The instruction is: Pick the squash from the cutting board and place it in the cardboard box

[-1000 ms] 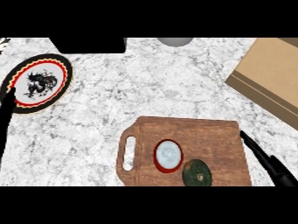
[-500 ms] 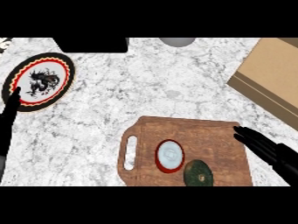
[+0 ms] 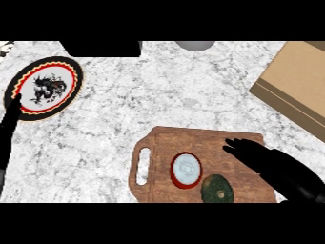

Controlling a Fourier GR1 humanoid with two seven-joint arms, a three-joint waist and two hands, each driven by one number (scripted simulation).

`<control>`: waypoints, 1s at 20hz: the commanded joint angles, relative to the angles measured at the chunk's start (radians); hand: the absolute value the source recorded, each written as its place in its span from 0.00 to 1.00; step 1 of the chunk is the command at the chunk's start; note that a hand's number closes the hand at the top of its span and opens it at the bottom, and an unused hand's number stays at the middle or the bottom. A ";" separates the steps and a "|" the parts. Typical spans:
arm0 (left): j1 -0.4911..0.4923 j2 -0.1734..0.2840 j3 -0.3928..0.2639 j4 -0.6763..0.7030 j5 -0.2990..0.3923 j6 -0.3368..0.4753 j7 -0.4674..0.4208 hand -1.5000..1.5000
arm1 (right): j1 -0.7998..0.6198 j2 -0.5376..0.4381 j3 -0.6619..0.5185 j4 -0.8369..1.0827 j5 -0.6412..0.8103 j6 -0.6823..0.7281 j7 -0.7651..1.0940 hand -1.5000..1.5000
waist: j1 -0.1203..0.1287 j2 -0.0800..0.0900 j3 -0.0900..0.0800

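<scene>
- Dark green round squash lies on the brown wooden cutting board, at its near edge, partly cut off by the view's lower limit.
- Just left of the squash, also on the board: a small round plate with red rim and pale blue-white centre. The two look nearly touching; contact cannot be confirmed.
- Right hand, black, is over the board's right half, fingers straight and held close together, pointing up-left. It holds nothing.
- The squash sits just to the lower left of the right hand, beside the palm, apart from the fingertips.
- Tan cardboard box stands on the white marbled tabletop at upper right, well apart from the squash.
- Left hand shows at the left edge, fingers extended, tips at the rim of a large round plate with black, red and yellow border.
</scene>
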State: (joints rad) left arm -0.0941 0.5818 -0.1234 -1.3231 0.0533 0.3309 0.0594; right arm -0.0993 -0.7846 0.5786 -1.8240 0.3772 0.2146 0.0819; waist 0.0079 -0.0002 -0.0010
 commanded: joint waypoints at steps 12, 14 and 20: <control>0.006 -0.083 0.124 0.044 -0.094 -0.095 -0.049 0.50 | -0.026 0.253 -0.038 0.051 0.230 0.205 0.083 0.00 | -0.007 0.000 0.001; 0.008 -0.090 0.125 0.076 -0.095 -0.111 -0.071 0.50 | -0.008 0.250 -0.062 -0.065 0.169 0.268 0.139 0.00 | -0.010 0.000 0.001; 0.029 -0.087 0.142 -0.105 -0.135 -0.120 0.077 0.50 | -0.007 0.323 -0.075 -0.009 0.203 0.298 0.055 0.00 | -0.004 -0.001 0.001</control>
State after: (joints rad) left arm -0.0899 0.4860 0.0059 -1.3292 -0.0689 0.2339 0.0688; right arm -0.0936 -0.4970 0.5257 -1.8454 0.5831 0.4678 0.1647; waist 0.0004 -0.0007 -0.0001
